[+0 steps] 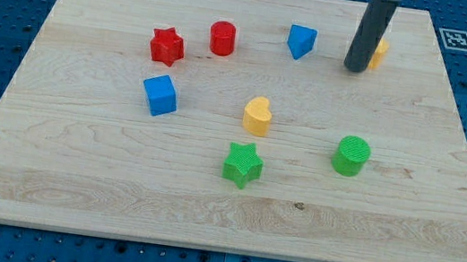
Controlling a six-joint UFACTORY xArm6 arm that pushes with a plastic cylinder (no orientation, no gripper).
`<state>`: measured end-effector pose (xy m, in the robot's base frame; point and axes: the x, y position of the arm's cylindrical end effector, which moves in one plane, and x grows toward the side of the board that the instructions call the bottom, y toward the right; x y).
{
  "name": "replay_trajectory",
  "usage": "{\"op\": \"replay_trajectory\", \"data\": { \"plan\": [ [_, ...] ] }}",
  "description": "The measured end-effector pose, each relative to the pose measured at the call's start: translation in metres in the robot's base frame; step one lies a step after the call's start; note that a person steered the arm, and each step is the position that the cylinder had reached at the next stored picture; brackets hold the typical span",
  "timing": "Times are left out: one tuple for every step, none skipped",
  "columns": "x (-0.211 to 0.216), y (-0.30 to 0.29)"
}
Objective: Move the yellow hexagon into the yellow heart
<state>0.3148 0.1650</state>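
The yellow hexagon (pixel 379 51) sits near the bench's (pixel 72 191) top right edge, mostly hidden behind your tool (pixel 353 70) — a bare rod holding nothing — so an off-centre push risks sliding it past the yellow heart (pixel 256 116) — or into the blue block (pixel 300 40).

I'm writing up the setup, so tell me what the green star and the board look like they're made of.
Green star: probably 3D-printed plastic, matte, with fine ridged lines across its top. Board: light wood, smooth, with visible grain and plank seams, likely unvarnished or satin.
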Motion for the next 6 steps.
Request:
{"op": "replay_trajectory", "data": {
  "plan": [
    [-0.014, 0.005],
    [-0.014, 0.005],
    [-0.014, 0.005],
    [-0.014, 0.004],
    [-0.014, -0.049],
    [-0.014, -0.061]
  ]
}}
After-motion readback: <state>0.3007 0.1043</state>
